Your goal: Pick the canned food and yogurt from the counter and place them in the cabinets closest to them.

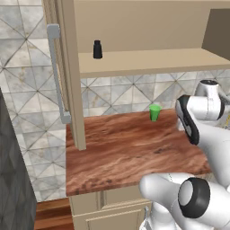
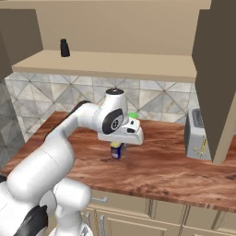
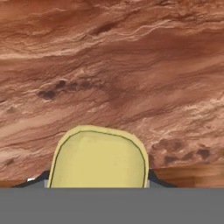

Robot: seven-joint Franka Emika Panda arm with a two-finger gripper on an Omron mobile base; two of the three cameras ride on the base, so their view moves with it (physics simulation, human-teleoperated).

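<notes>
The canned food (image 2: 116,151), a short dark blue can with a yellow label, stands upright low over the wooden counter (image 2: 156,170). My gripper (image 2: 116,146) points straight down and is shut on the can from above. In the hand view the can's yellow top (image 3: 98,159) sits between my two dark fingertips (image 3: 156,177). I cannot tell whether the can rests on the counter or hangs just above it. The cabinets are open above the counter, with a plain shelf (image 2: 115,64) inside. The yogurt is the green cup at the back of the counter.
A black shaker bottle (image 1: 97,49) stands on the cabinet shelf. The green yogurt cup (image 1: 155,112) sits at the back of the counter, just behind my hand. A toaster (image 2: 198,133) stands to the right under an open cabinet door (image 2: 216,78). Another open door (image 1: 67,67) hangs at the left.
</notes>
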